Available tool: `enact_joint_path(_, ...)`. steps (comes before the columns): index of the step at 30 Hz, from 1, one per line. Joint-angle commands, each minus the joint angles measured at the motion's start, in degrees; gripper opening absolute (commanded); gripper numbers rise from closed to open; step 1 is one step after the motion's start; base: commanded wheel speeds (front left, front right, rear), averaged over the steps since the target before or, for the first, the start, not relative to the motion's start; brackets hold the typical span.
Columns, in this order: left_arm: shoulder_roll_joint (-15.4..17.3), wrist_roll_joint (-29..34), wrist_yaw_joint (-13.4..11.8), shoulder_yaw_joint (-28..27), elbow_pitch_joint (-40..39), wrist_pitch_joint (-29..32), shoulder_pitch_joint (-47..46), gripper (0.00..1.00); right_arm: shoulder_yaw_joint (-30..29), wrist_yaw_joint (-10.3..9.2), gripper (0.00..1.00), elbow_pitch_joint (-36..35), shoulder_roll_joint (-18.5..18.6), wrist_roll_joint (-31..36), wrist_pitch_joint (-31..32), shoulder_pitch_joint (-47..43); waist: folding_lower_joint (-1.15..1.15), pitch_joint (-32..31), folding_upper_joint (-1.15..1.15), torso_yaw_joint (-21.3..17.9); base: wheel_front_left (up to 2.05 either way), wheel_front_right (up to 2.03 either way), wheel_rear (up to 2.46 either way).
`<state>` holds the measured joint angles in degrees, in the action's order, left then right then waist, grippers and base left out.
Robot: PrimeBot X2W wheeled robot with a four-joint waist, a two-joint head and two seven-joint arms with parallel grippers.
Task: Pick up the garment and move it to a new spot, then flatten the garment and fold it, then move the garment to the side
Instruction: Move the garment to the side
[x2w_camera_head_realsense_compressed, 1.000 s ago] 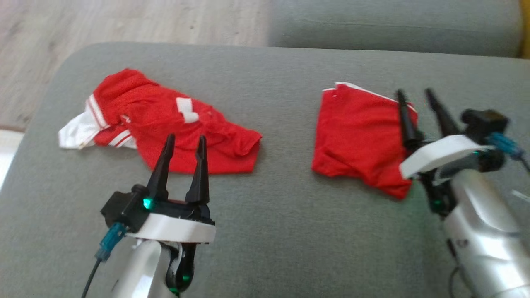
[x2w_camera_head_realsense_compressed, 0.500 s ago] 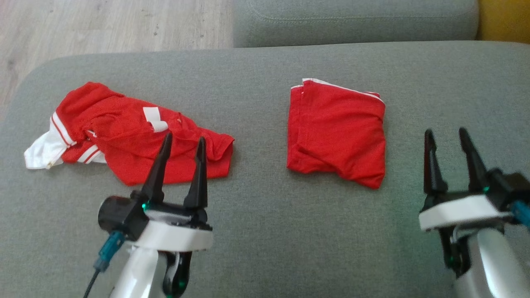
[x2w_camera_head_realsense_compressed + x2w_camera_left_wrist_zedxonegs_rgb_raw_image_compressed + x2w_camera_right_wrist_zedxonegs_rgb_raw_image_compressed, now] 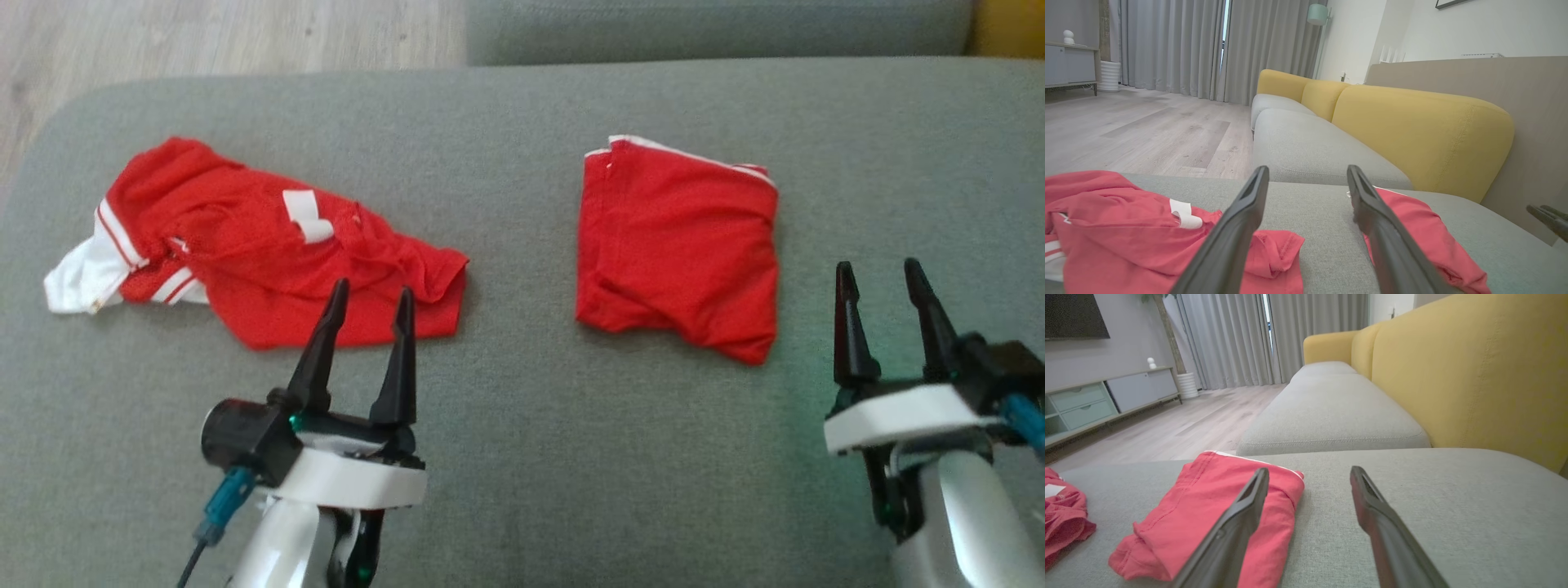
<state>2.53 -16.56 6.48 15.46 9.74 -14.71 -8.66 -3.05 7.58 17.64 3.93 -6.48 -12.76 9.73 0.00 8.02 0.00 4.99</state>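
Note:
A folded red garment (image 3: 678, 245) lies flat on the grey seat cushion (image 3: 522, 457), right of centre. It also appears in the right wrist view as the folded garment (image 3: 1208, 510), left of my fingers. A second, crumpled red garment with white trim (image 3: 261, 245) lies to the left; the left wrist view has this crumpled garment (image 3: 1118, 228) at lower left. My left gripper (image 3: 372, 286) hovers open at the crumpled garment's near edge, holding nothing. My right gripper (image 3: 877, 264) stands open and empty, just right of the folded garment and apart from it.
A second grey cushion (image 3: 718, 28) adjoins the far edge. Yellow backrests (image 3: 1474, 371) run along the right side. Wooden floor (image 3: 204, 37) lies beyond the cushion's far left corner. Bare cushion stretches between the two garments and in front of them.
My right gripper has drawn back from over the folded garment to the near right, staying open. The head camera shifted. My left gripper has barely moved.

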Motion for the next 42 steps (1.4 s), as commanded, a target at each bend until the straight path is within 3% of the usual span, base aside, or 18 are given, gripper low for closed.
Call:
enact_joint_path(1, 0.35, -0.11, -0.14, -0.88, -1.96, -0.29, -3.19, 1.0, 0.68, -0.09, 1.0, -0.24, -0.42, -0.14, 0.92, 3.59, 0.0, 1.78, 0.0, 1.4, 0.0, 0.0, 0.0)
enact_joint_path(9, 0.34, -1.23, 0.07, 0.74, -1.1, -0.29, -5.14, 1.0, -1.23, -0.09, 1.0, 10.81, -0.92, -3.27, 6.59, 10.74, 0.0, 5.37, 0.0, 5.04, 0.0, 0.0, 0.0)
enact_joint_path(14, 0.34, -4.53, -0.06, 1.36, -0.54, -0.29, -5.93, 1.0, -1.74, -0.09, 1.0, 19.27, -1.02, -12.45, 9.22, 14.8, 0.0, 6.68, 0.0, 7.45, 0.0, 0.0, 0.0)
enact_joint_path(20, 0.34, -3.42, -0.01, 1.76, 0.19, -0.29, -6.37, 1.0, -0.74, -0.09, 0.98, 25.8, -1.04, -11.13, 7.31, 17.58, 0.0, 7.45, 0.0, 8.72, 0.0, 0.0, 0.0)
enact_joint_path(22, 0.34, -3.09, -0.02, 1.76, 0.22, -0.29, -6.35, 1.0, -0.72, -0.09, 0.01, 27.29, -1.04, -9.52, 6.32, 18.42, 0.0, 7.5, 0.0, 8.69, 0.0, 0.0, 0.0)
enact_joint_path(33, 0.34, -1.27, 0.23, 2.69, -0.77, -0.29, -6.55, 1.0, 2.12, -0.09, 0.0, 31.15, 1.35, 0.79, 1.29, 22.72, 0.0, 5.36, 0.0, 3.62, 0.0, 0.0, 0.0)
enact_joint_path(42, 0.34, -1.46, -0.33, 6.14, -2.43, -0.29, -7.85, 1.0, 10.38, -0.09, 0.0, 29.64, 9.99, 7.54, 3.13, 25.6, 0.0, 6.23, 0.0, -3.16, 0.0, 0.0, 0.0)
